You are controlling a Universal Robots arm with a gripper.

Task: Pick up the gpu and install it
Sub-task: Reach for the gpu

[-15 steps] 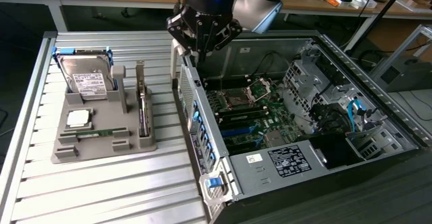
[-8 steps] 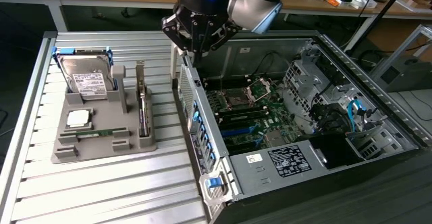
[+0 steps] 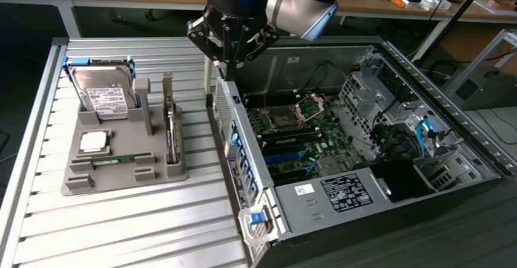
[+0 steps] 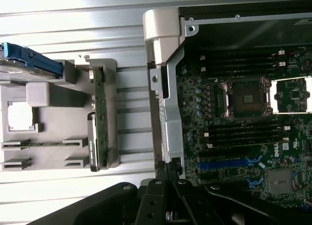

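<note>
GPU, thin dark circuit card: stands on edge in grey plastic holder on slatted aluminium desk, ungrasped. Black pincer closed, empty, over open computer case wall, near holder. Step: approach. A grasp needs the pincer opened and aligned over the card's top edge.

The bench is pale silvery metal, ribbed in long parallel slats. The holder tray is plain mid-grey. The hard drive is silver with a white label, framed by a blue bracket. The memory stick is green. The gpu, seen edge-on, is dark with silvery metal at one end. The computer case is grey with blue clips, and its board is dark green with a blue slot. The tool is black.
</note>
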